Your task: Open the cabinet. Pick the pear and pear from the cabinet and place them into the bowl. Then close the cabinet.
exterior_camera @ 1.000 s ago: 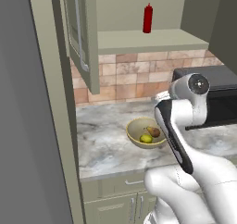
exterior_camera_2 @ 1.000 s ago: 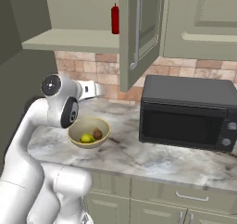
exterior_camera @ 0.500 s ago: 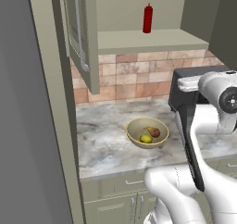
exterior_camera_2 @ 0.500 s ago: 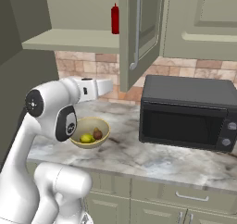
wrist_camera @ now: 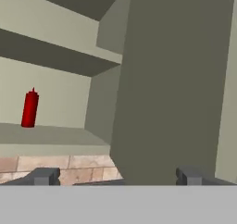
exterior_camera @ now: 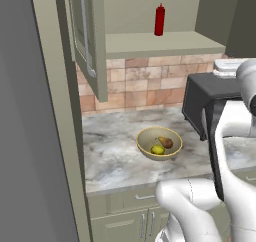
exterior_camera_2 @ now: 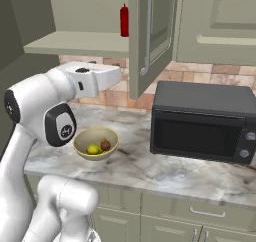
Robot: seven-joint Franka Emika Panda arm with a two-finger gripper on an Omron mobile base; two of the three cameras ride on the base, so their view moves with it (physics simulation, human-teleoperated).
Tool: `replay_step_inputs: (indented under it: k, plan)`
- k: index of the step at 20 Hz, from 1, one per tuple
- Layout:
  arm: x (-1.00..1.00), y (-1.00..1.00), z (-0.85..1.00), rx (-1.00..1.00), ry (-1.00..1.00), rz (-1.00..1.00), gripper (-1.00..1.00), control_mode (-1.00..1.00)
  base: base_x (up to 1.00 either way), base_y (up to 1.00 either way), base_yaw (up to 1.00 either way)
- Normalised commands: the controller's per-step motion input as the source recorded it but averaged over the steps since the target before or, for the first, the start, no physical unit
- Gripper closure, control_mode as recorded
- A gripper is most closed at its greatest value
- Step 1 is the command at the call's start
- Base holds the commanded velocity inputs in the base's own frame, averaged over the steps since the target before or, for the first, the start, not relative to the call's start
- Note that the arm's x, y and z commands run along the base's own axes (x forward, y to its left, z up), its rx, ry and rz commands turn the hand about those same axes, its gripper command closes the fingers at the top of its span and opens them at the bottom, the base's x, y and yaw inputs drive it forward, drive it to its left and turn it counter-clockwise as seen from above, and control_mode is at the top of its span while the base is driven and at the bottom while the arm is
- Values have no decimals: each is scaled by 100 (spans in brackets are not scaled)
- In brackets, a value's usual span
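The cabinet stands open. Its left door [exterior_camera: 92,36] swings out in the left base view and its right door [exterior_camera_2: 150,36] in the right base view. The shelf [exterior_camera_2: 75,42] carries a red squeeze bottle [exterior_camera_2: 124,21] and no fruit. Both pears lie in the golden-tan bowl [exterior_camera: 146,145] on the counter: a yellow-green pear [exterior_camera: 158,149] and a browner pear [exterior_camera: 166,142], also seen in the bowl [exterior_camera_2: 82,138] from the right. My gripper [wrist_camera: 118,177] is open and holds nothing. It is raised above the bowl and faces the right door's inner face [wrist_camera: 171,79].
A black microwave [exterior_camera_2: 202,121] sits on the marble counter [exterior_camera_2: 150,166] right of the bowl. A closed upper cabinet [exterior_camera_2: 217,21] hangs above it. A tall grey-green panel [exterior_camera: 35,136] borders the counter on the left. Lower cabinets [exterior_camera_2: 165,221] run beneath.
The arm has swung round, and the hand has risen and moved right toward the open right door. The bowl, the pears and the doors stay as they were.
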Motion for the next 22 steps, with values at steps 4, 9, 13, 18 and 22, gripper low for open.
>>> replay_step_inputs:
  k: [4, 9, 13, 18, 22]
  plan:
    - [-12, -66, 35, 4, -1, -1, -100, -100, 0, 0, 0]
    - [8, -85, 3, 11, -2, 9, -100, -100, 0, 0, 0]
    - [24, -75, -10, 10, -2, 14, -100, -100, 0, 0, 0]
    - [-27, -38, 1, 8, -7, 12, -100, -100, 0, 0, 0]
    - [-100, -18, 62, 3, -34, 10, -100, -100, 0, 0, 0]
